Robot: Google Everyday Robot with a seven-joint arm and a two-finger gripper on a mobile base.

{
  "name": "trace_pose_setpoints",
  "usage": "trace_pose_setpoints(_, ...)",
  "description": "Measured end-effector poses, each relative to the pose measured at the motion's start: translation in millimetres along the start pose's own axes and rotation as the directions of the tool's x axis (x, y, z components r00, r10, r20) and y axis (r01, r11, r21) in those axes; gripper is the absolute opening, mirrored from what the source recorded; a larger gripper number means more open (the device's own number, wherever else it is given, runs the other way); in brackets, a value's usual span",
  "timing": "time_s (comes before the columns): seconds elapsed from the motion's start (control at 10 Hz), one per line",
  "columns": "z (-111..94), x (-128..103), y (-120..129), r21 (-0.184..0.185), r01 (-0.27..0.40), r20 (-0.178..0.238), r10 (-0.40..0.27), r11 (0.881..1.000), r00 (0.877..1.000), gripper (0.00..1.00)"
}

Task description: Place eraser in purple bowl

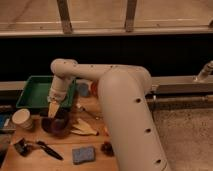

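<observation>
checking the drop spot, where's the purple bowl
The purple bowl sits left of centre on the table, between the white paper cup and banana, the gripper directly above it.

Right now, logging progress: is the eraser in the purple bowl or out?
Cannot tell. The pincer hangs right over the purple bowl, hiding much of its inside; no eraser shows in the bowl or on the table.

Wooden table point(30, 159), claw point(53, 110) above glossy purple bowl point(56, 126)

— Where is the hand point(53, 110)?
— Just over the bowl point(56, 124), which sits on the tabletop point(30, 159) before the tray point(31, 93).
— And around it?
— Cup point(23, 119) to its left, brush point(48, 149) and sponge point(83, 154) in front.
</observation>
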Motion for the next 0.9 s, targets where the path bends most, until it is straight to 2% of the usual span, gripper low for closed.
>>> trace_pose_setpoints(0.2,-2.0,1.9,-0.9,0.004,-0.002,0.010,0.002,1.000,1.000,0.40)
trace_pose_setpoints(0.9,-1.5,-0.4,-0.1,0.003,0.001,0.010,-0.001,1.000,1.000,0.40)
